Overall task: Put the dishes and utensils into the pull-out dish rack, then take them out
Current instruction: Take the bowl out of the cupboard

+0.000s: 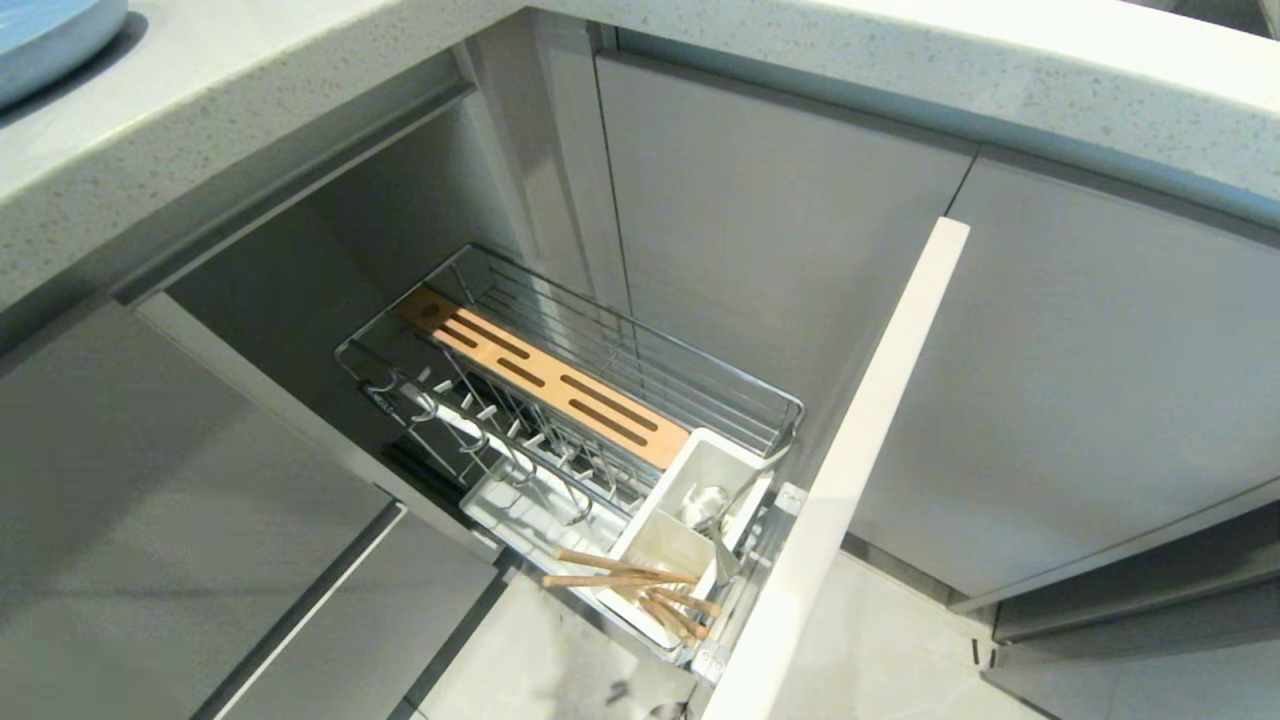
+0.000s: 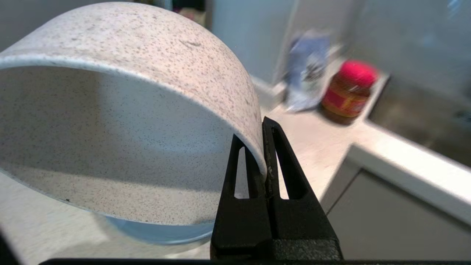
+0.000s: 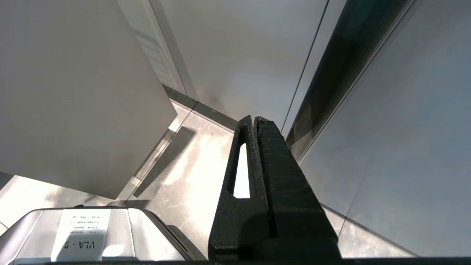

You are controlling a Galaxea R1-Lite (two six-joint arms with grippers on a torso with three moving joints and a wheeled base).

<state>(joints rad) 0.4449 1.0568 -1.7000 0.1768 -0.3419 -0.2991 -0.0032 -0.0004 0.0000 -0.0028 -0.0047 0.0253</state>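
Bowl [image 2: 121, 110] rim pinched tight in my left claw [image 2: 265, 162], filling that frame's left, loading step; next needs lowering into rack [image 1: 600, 390], frame centre.

Blue plate [image 1: 45, 35] cropped by the head view's corner; blurred red-lidded jar [image 2: 347, 92] behind the bowl [image 2: 121, 121].

The left gripper [image 2: 264, 147] pinches the rim of a speckled white bowl [image 2: 121, 110], one finger inside the wall and one outside. The bowl hangs tipped on its side above the pale countertop [image 2: 312, 147]. A blurred red-lidded jar [image 2: 347, 92] stands at two o'clock.
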